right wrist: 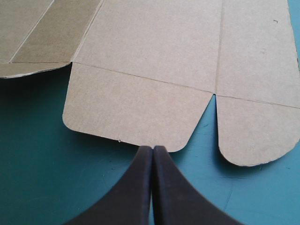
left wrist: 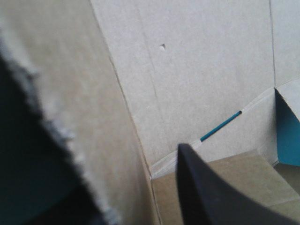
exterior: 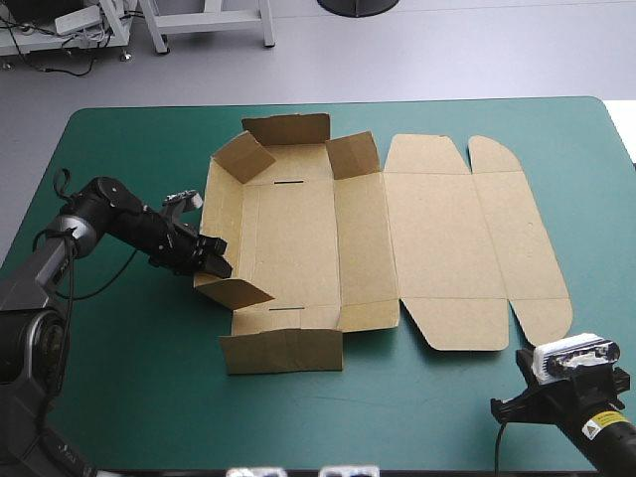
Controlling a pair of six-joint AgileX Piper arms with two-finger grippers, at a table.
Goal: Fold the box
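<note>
Box lies mid-table on the teal-green cover, lid flat, left walls partly raised. We see our left gripper closing on its left wall; our right gripper, fingers pressed together, sits just short of its near edge.

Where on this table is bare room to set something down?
Free: the cover between the left gripper and the near edge, and the far left corner. Crowded: the middle, under the box, and the near right by the right gripper.
</note>
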